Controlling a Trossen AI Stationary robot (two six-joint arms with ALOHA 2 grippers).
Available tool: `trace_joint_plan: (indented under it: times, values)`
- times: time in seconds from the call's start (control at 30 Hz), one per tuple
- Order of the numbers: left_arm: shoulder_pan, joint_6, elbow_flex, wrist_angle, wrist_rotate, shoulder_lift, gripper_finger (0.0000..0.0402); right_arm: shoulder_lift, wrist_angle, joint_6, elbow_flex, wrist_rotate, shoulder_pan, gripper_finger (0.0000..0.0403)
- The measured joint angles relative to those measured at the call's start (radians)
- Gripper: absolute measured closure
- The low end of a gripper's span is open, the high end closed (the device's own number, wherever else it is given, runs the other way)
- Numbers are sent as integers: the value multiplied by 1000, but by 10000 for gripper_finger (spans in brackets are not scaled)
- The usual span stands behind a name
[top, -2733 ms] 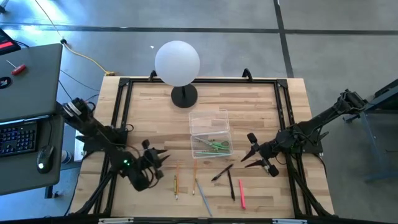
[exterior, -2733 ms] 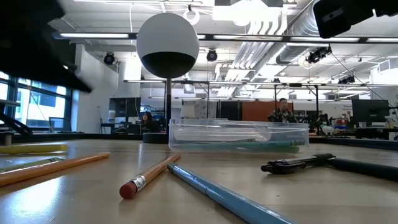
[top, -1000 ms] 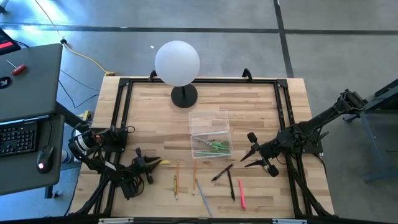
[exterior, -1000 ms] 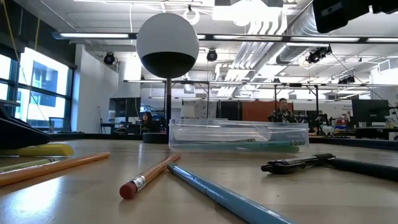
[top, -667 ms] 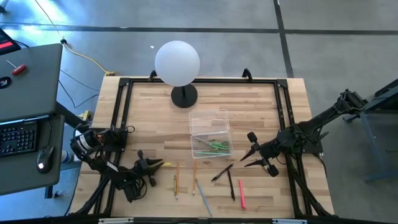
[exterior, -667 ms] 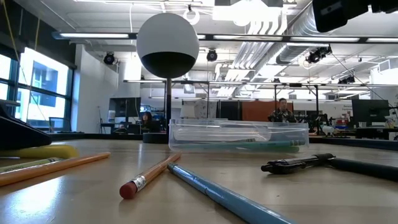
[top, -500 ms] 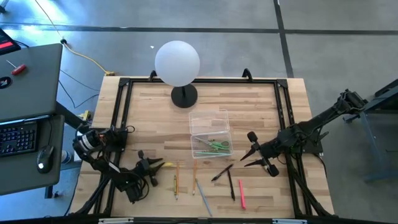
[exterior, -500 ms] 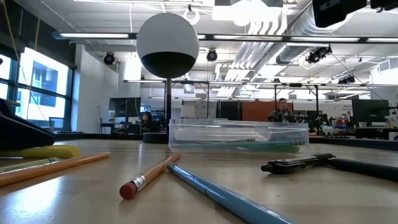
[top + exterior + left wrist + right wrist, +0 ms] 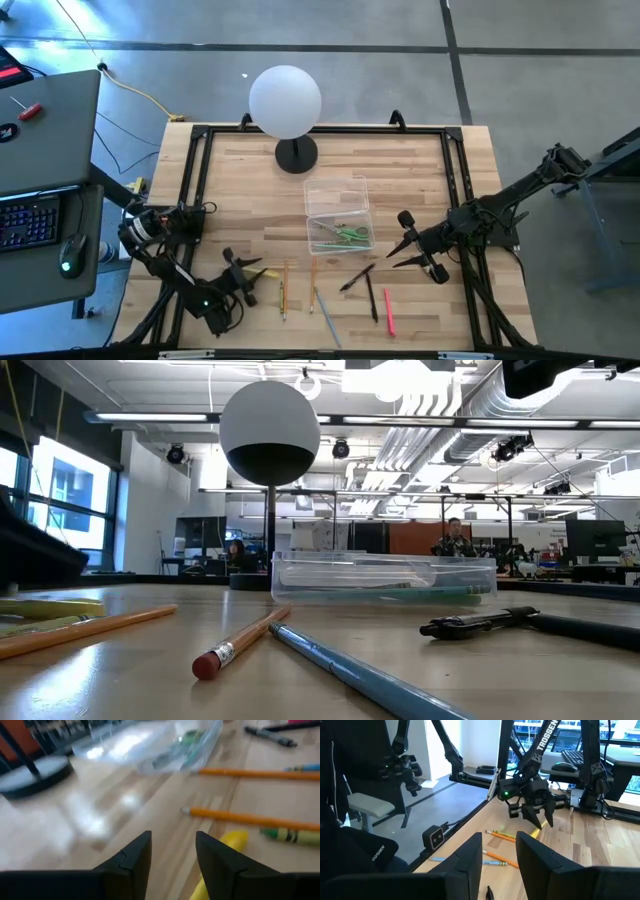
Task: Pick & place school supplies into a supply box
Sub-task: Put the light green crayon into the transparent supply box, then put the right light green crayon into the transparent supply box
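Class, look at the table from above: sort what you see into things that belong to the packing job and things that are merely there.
Belongs to the job:
clear plastic supply box
green-handled scissors, inside it
orange pencils
blue pencil
black pens
red pen
yellow marker, by the left hand

Merely there:
white globe lamp

left tool (image 9: 172, 852): fingers parted | yellow crayon (image 9: 220, 865): beside right finger | supply box (image 9: 150, 745): ahead
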Motion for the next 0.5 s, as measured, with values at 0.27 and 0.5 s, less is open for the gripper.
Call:
trace_joint_plan:
  times: [0.27,0.5]
  values:
    - [0,-15,71,-115,136,-38,229,0,0,-5,0,0,0,304]
    - [0,35,136,-118,118,-57,229,0,0,-30,0,0,0,304]
